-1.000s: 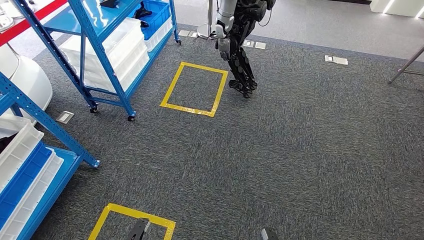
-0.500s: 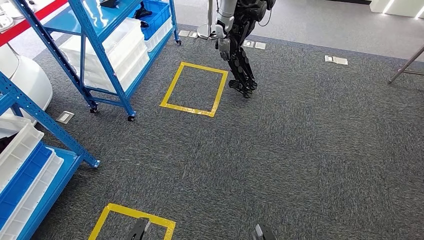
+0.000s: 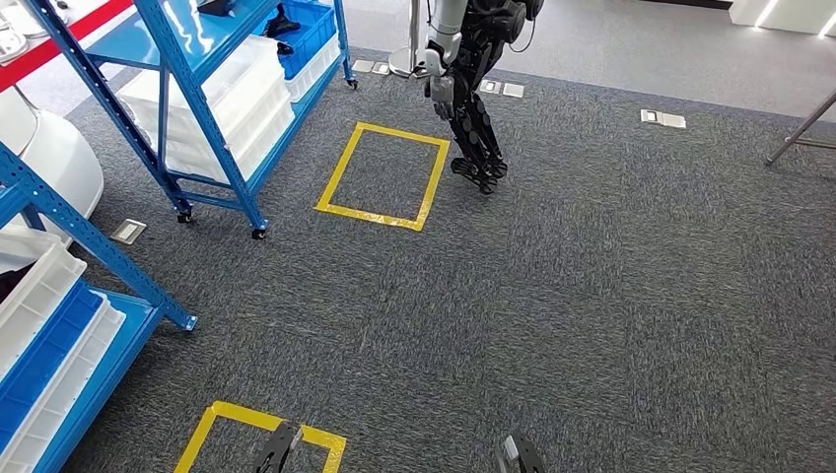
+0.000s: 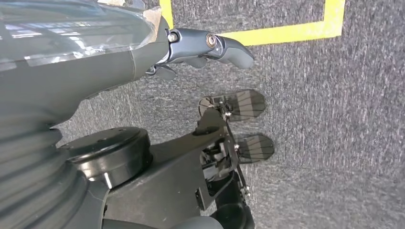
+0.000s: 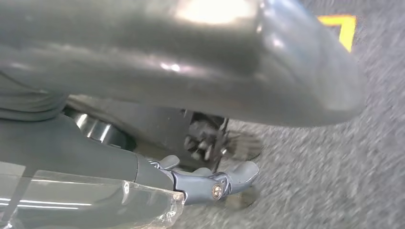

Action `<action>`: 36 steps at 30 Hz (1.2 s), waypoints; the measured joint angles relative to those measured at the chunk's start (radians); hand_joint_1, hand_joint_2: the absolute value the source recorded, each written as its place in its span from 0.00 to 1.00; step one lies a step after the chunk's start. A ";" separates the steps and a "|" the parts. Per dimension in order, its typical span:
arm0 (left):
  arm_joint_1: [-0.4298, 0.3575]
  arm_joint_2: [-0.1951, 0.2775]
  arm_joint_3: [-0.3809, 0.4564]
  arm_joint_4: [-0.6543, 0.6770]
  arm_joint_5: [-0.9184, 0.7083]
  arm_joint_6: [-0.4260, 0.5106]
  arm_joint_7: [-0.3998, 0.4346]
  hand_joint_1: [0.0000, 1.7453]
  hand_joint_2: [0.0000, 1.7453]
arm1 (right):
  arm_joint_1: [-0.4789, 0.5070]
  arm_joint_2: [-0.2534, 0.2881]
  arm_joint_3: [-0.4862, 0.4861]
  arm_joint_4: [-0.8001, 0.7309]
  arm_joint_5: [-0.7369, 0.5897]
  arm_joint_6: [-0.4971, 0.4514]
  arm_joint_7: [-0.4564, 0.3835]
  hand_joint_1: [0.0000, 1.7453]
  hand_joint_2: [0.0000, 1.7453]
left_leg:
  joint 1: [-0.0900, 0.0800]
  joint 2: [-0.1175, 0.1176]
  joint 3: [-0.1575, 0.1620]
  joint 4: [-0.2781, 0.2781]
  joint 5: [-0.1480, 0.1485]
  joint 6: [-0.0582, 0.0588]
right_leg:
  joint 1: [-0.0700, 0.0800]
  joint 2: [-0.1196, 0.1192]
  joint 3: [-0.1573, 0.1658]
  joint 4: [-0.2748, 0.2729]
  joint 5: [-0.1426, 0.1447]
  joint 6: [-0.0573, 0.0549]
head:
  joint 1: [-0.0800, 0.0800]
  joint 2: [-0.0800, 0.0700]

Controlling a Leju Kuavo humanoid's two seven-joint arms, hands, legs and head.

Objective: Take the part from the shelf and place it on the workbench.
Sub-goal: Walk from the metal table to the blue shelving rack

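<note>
A blue wheeled shelf stands at the upper left with white bins and a blue bin; dark parts lie in the blue bin. A second blue shelf with white and blue bins is close on my left. Both of my arms hang down. My left hand is low over a yellow tape square; its thumb sticks out with nothing held. My right hand hangs over bare carpet, its thumb out and nothing in it.
Another humanoid robot stands ahead beside a yellow floor square. A second yellow square lies at my feet. A white rounded body sits far left, a metal leg far right. Grey carpet stretches to the right.
Both hanging hands have swung slightly at the bottom of the head view, the right one drifting left. The shelves and floor marks hold their places.
</note>
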 joint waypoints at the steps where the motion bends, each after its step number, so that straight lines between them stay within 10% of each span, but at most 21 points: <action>1: -0.001 0.000 0.000 0.000 -0.002 -0.007 0.000 0.00 1.00 | 0.007 -0.007 0.002 0.000 -0.001 -0.006 0.004 0.00 0.00 | 0.000 0.000 0.005 -0.005 0.001 0.001 | 0.000 0.000 0.004 -0.005 0.000 0.000 | 0.000 0.000; 17: -0.014 0.004 -0.001 0.000 -0.012 -0.029 0.001 0.00 1.00 | 0.065 -0.074 0.006 0.000 -0.005 -0.003 -0.022 0.00 0.00 | 0.000 0.002 0.086 -0.119 0.037 0.001 | 0.000 0.002 0.091 -0.121 0.038 0.002 | 0.000 0.000; 36: 0.002 0.008 0.000 0.000 0.007 -0.022 -0.048 0.00 1.00 | 0.069 -0.077 0.014 0.000 0.009 0.003 -0.014 0.00 0.00 | 0.000 0.002 0.002 -0.008 0.003 -0.001 | 0.000 0.001 0.004 -0.005 0.005 -0.003 | 0.000 0.000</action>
